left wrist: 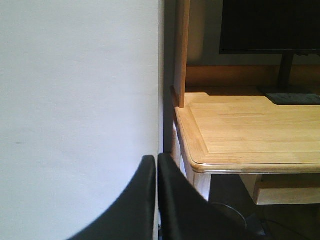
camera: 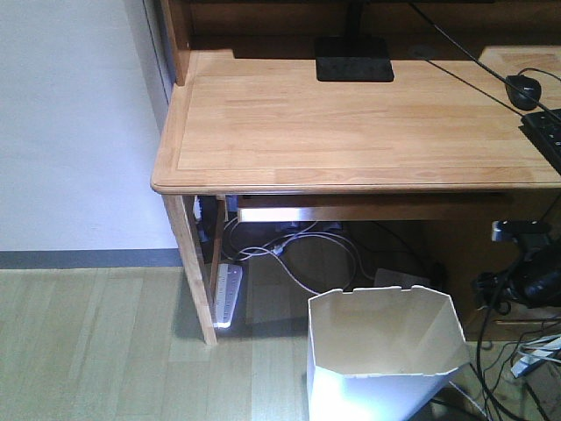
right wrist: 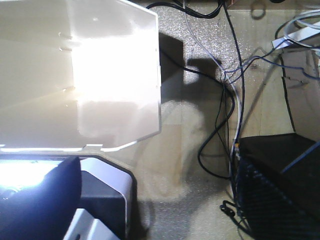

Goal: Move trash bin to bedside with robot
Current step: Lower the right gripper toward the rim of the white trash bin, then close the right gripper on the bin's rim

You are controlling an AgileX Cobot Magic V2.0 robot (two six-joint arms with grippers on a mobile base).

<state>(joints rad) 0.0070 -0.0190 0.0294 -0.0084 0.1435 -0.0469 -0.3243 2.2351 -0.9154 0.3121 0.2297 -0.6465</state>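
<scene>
Where the left gripper appears at the bottom centre of the left wrist view, its two black fingers lie pressed together with only a hairline between them, holding nothing. It is raised about level with the desk top and faces the wall.

The right arm sits at the right edge of the front view, below the desk top and just right of the bin. Of the right gripper, only one dark finger shows, at the lower left of the right wrist view, just below the bin rim. Jaw width and contact with the bin cannot be determined.

The bin is white and thin-walled, has an angular rim, and narrows downward. It stands upright on the wood floor at the lower centre-right of the front view, in front of the desk. Its interior is cream with a bright glare patch. Cables lie on the floor to its right.
</scene>
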